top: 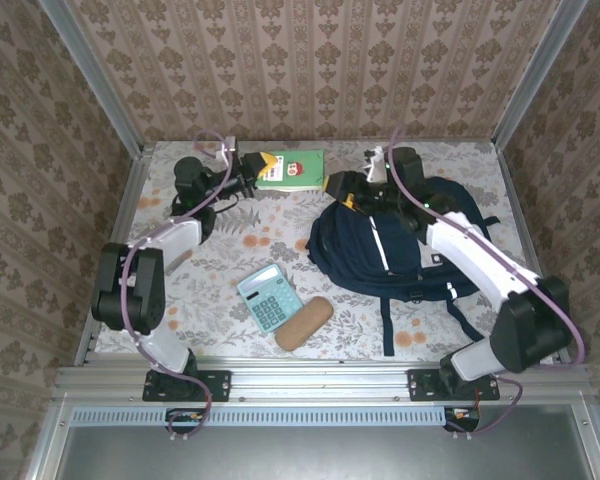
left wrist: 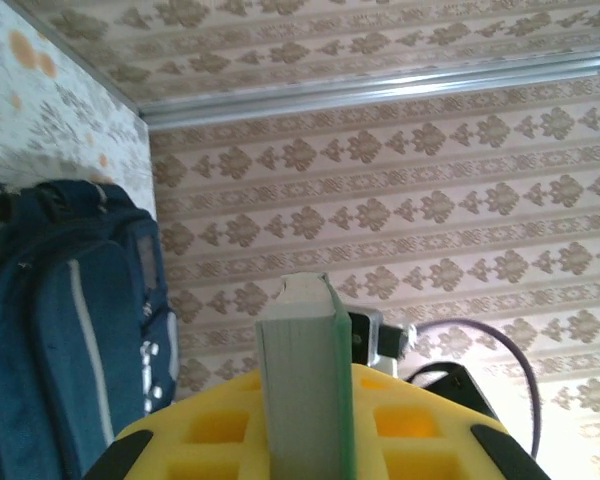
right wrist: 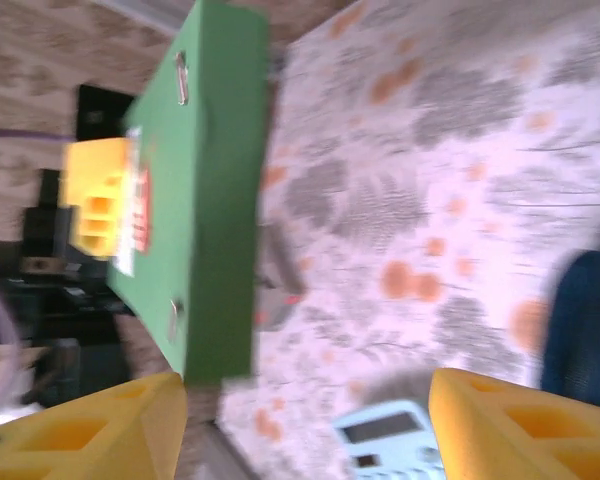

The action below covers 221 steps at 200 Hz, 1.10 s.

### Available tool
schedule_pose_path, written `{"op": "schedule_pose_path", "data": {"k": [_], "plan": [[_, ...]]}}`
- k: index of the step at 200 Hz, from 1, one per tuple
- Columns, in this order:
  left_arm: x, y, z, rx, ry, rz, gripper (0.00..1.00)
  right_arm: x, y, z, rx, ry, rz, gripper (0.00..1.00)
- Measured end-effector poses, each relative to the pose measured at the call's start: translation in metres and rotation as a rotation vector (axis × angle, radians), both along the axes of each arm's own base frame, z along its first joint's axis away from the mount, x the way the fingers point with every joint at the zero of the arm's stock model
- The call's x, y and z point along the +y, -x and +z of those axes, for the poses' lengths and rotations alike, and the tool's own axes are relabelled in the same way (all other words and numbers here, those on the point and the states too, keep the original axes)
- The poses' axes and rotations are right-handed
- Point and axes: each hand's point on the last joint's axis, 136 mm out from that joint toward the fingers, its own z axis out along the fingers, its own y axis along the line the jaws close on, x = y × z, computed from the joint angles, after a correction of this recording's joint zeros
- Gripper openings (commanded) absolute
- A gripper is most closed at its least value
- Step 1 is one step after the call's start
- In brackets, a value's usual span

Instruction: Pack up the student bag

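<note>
The student bag [top: 390, 245] lies on the right half of the table [top: 230, 250] in the top view, navy, with dark straps trailing toward the near edge. The right hand [top: 342, 188] hovers at the bag's far left corner, just beside the fabric; from up here I cannot tell how wide it stands. The left hand [top: 250, 170] grips the left end of a green book [top: 292, 168], which sits between the two hands near the back wall. A teal calculator [top: 270, 297] lies in the near middle of the table, with a cork-coloured case [top: 303, 323] just beside its right near corner.

In the left wrist view the left hand [left wrist: 305, 445] is closed on the green book [left wrist: 300, 370], whose white page edge and green cover stand up between the yellow fingers [left wrist: 200, 440]. The student bag [left wrist: 60, 330] takes the left side, a pale stripe running down it, on the table [left wrist: 40, 110].

In the right wrist view, which is blurred, the right hand [right wrist: 305, 430] stands wide, its yellow fingers [right wrist: 525, 425] far apart with nothing between them. Ahead, the green book [right wrist: 205, 190] is held at its far end by the left hand [right wrist: 95, 205]. The calculator [right wrist: 390, 440] shows low in the frame, and a strip of the student bag [right wrist: 590, 320] sits at the right edge of the table [right wrist: 460, 150]
</note>
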Motion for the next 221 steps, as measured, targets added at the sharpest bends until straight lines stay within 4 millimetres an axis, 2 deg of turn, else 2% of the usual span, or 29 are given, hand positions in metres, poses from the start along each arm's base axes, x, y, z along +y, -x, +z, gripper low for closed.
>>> {"op": "schedule_pose_path", "data": {"k": [26, 46, 64, 99, 137, 176, 193, 201, 221], "plan": [[0.013, 0.006, 0.006, -0.045, -0.075, 0.037, 0.00, -0.043, 0.016, -0.040, 0.057, 0.303, -0.093, 0.61], [0.014, 0.011, 0.002, -0.060, -0.143, 0.035, 0.00, -0.061, 0.032, -0.071, 0.106, 0.518, -0.088, 0.61], [0.014, 0.013, -0.005, -0.061, -0.203, 0.030, 0.00, -0.062, 0.041, -0.089, 0.129, 0.675, -0.041, 0.61], [0.017, 0.015, -0.026, -0.026, -0.278, 0.026, 0.00, -0.055, 0.042, -0.121, 0.152, 0.876, 0.041, 0.61], [0.019, 0.018, -0.036, -0.010, -0.314, 0.024, 0.00, -0.055, 0.032, -0.138, 0.164, 1.008, 0.065, 0.58], [0.021, 0.025, -0.033, -0.024, -0.330, 0.024, 0.00, -0.061, 0.027, -0.156, 0.182, 1.097, 0.086, 0.41], [0.021, 0.027, -0.031, -0.032, -0.333, 0.025, 0.00, -0.059, 0.027, -0.160, 0.184, 1.106, 0.099, 0.10], [0.021, 0.027, -0.032, -0.033, -0.334, 0.026, 0.00, -0.056, 0.027, -0.161, 0.177, 1.107, 0.108, 0.00], [0.022, 0.026, -0.035, -0.027, -0.341, 0.031, 0.00, -0.054, 0.027, -0.158, 0.171, 1.112, 0.107, 0.00]]}}
